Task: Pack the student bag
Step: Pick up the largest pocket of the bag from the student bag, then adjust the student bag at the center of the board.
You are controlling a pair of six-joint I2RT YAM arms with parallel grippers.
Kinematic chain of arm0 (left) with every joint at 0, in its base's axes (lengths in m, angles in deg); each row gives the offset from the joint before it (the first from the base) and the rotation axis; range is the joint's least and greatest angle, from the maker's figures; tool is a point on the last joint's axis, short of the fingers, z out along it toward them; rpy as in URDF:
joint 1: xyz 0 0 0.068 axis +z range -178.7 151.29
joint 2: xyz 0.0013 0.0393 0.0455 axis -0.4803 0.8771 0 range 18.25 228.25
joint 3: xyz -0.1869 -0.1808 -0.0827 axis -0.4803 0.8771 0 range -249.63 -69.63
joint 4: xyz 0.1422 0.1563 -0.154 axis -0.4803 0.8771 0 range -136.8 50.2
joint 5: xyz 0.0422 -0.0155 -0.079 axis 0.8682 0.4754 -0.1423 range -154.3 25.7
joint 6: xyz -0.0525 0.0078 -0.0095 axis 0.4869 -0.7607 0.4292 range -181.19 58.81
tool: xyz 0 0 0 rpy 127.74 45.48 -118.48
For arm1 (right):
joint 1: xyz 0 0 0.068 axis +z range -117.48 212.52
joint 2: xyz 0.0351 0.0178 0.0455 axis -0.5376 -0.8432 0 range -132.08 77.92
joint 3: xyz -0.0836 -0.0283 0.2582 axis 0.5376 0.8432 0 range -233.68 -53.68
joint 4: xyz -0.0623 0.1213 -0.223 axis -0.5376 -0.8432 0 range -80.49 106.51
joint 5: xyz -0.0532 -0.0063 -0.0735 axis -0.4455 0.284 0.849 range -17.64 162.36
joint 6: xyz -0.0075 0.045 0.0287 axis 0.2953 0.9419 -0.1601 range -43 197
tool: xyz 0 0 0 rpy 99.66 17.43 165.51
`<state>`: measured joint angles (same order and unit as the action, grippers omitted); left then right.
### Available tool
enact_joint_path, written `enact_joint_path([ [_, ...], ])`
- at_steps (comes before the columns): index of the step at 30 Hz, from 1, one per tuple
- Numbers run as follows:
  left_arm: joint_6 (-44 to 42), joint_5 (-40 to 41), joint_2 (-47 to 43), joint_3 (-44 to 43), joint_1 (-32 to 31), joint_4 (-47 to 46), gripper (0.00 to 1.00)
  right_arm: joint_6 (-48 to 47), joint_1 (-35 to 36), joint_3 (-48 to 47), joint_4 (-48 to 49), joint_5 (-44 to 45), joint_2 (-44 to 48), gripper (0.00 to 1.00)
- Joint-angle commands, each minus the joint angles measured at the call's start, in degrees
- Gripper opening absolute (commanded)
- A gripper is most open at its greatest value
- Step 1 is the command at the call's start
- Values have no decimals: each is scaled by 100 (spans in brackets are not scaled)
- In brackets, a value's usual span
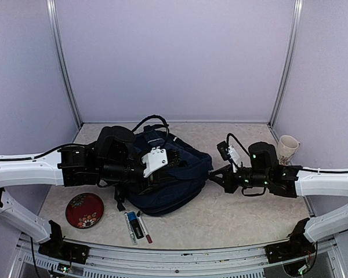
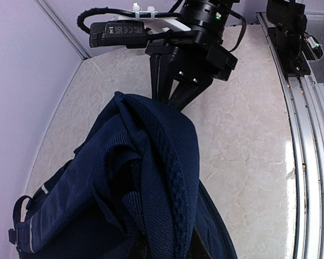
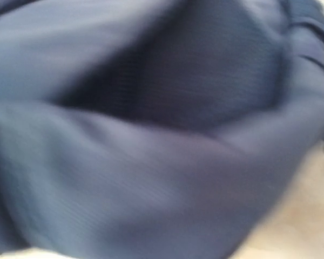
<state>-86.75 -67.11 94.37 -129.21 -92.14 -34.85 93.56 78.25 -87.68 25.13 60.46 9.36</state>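
Note:
The student bag [image 1: 182, 179], navy fabric, lies slumped in the middle of the table. My left gripper [image 1: 162, 169] is over its left part. In the left wrist view a raised fold of the bag [image 2: 162, 178] runs up from between my jaws and hides the fingers, so it looks shut on the fabric. My right gripper [image 1: 213, 174] is at the bag's right edge. Seen in the left wrist view, its fingers [image 2: 163, 81] close to a point on the tip of the fold. The right wrist view is filled with blurred navy fabric [image 3: 151, 162].
A red flowered plate [image 1: 84, 209] lies at the front left. Several pens and markers [image 1: 136, 226] lie in front of the bag. A white mug [image 1: 287, 149] stands at the back right. A metal rail [image 2: 308, 178] runs along the table's near edge.

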Motion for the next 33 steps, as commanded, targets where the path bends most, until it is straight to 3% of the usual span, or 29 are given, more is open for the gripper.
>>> enact_joint_path([
  [1,-204,-588,-588,-58,-53,-738,0,-120,-882,189,-722,300,313,0],
  [8,-373,-1297,-484,60,-216,-1299,0,-585,-1111,36,-1027,-59,502,0],
  [14,-552,-2430,137,-744,-150,-1799,0,-867,-1164,-514,-1728,5,910,0],
  [18,167,-3271,118,-1025,310,-2406,0,-1190,-1321,-1298,-2448,284,1278,0],
  [21,574,-3227,-94,-661,631,-2882,0,-1528,-1348,-1907,-2827,459,1394,0],
  [25,855,-3400,-98,-339,901,-2543,0,-2063,-1348,-2200,-3056,514,1302,0],
  [28,1079,-2832,-238,92,961,-2230,0,-2098,-1348,-2140,-3069,189,1129,0],
  [29,1143,-2667,-372,247,977,-2141,3,-2083,-1338,-2098,-3016,66,1078,0],
  [33,895,-2038,-502,434,911,-1267,42,-2083,-1280,-2055,-2735,-242,848,0],
])
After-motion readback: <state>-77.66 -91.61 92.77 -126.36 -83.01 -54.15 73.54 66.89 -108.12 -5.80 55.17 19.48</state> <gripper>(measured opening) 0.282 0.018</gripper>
